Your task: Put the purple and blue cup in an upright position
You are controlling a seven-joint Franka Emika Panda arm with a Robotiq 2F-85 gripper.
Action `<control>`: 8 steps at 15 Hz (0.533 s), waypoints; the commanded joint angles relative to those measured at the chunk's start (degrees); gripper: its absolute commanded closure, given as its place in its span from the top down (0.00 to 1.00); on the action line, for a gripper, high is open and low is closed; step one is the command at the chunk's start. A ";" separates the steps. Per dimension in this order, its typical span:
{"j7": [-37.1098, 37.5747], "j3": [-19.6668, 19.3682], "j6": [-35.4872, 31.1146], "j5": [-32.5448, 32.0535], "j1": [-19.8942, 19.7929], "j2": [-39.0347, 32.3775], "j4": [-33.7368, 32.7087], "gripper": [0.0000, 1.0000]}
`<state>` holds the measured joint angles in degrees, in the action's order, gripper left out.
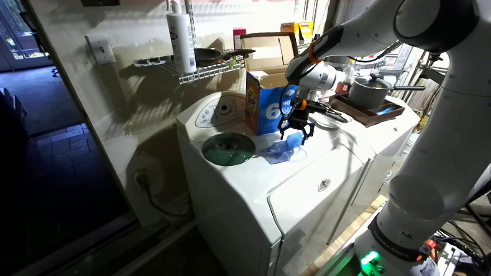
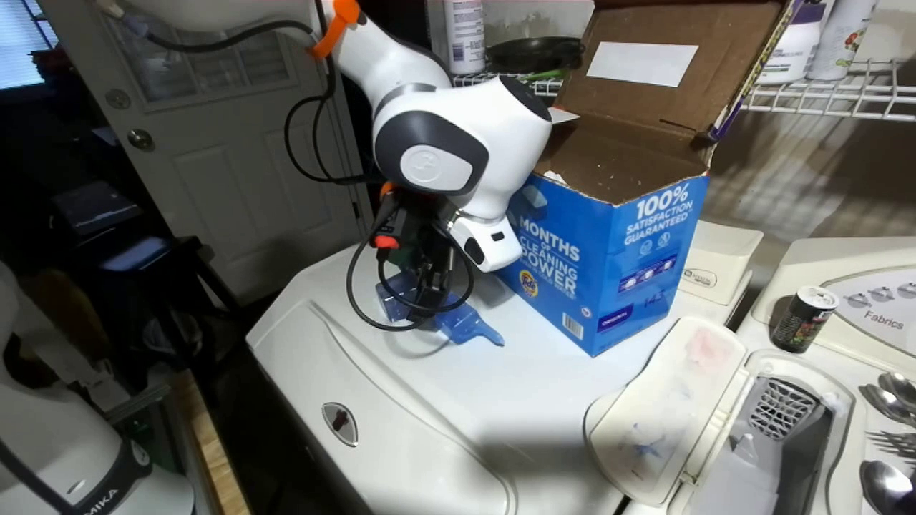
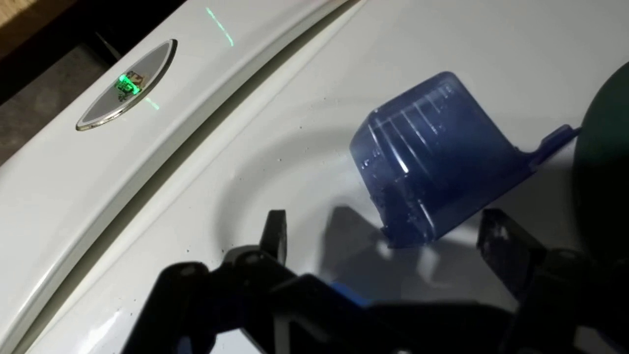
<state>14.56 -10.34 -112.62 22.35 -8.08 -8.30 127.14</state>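
Purple-blue cup [image 3: 432,152] lies on the white tabletop [image 1: 264,178], the top of a washing machine, near the green disc [image 1: 229,155]. Not upright: outer walls and moulded ridges show, no open mouth; on its side or mouth down, cannot settle which. Its handle points toward the disc; touching or just short, cannot tell. Near it a brighter blue piece [image 2: 461,322] with a tongue-like handle, probably a second cup, though the arm covers where the two meet; the task's words could fit either, the darker suiting "purple" better. End effector [image 1: 294,140] has its fingers [image 3: 275,233] wide apart, nothing clamped; in an exterior view the brighter piece shows between the tips. Held so, I judge, to leave room for a blue wall or handle to come between them. Blue carton [image 2: 622,250] stands toward the back, lid up, likely to leave the front free for handling. Pot [image 1: 368,92] sits in a brown tray [image 1: 353,114], perhaps to spare the surface beneath; pan [image 1: 207,56] and white bottle [image 1: 182,44] on the wire shelf [image 1: 211,73], presumably stored. Tally: blue pieces, two; fingers, two; disc, carton, pot, tray, pan, one each; dark can [image 2: 805,318], one; spoons [image 2: 884,483], at least three, cut by the view's edge.
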 commanded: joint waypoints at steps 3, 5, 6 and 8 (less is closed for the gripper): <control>3.59 1.38 0.60 1.69 -0.01 -3.47 -3.58 1.00; 4.41 1.51 0.76 2.01 -0.07 -3.98 -4.03 0.74; 4.61 1.58 0.93 2.04 -0.08 -4.18 -4.27 0.74; 4.83 1.70 0.98 2.16 -0.06 -4.37 -4.41 0.65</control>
<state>18.09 -9.16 -112.64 22.75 -8.03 -11.23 124.59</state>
